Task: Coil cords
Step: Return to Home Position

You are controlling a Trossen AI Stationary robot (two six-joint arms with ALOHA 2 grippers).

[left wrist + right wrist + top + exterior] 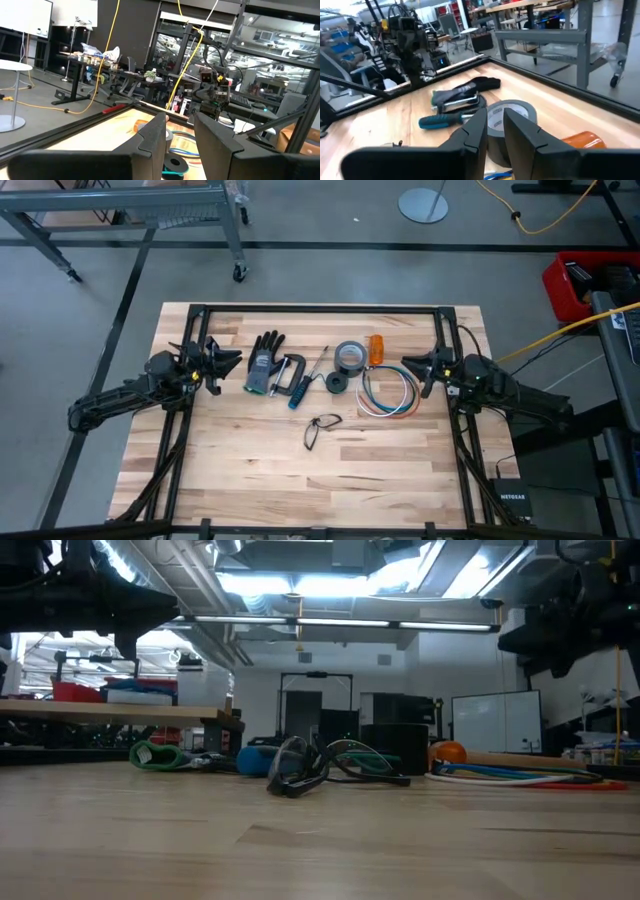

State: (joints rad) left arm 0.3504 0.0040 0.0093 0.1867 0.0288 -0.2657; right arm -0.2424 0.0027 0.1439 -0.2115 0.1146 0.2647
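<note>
From above, the left gripper (232, 360) hung over the table's left side, its jaws slightly spread and holding nothing. The right gripper (410, 364) hung over the right side, facing it, jaws narrowly parted and also holding nothing. The cords (385, 413) lay as a loose ring on the table (250, 480), near the right gripper's tips but apart from them. They were just beside a black spool (336, 383) and near the grey tape (350, 355) and an orange thing (376, 348). A glove (265, 358), clamp (287, 375) and screwdriver (302, 390) lay between the arms, and glasses (322, 428) nearer the front edge.

At table height, the cords lay flat at the right, past the glasses, with the orange thing behind them. The arms were dark shapes in the top corners.

From the left wrist, a gap showed between the two fingers (155, 135). Blue strands of the cords lay beyond it, and the right arm stood farther off.

From the right wrist, a thin gap showed between the fingers (522, 132), with the tape just past them. Only a bit of the cords showed at the lower edge.
</note>
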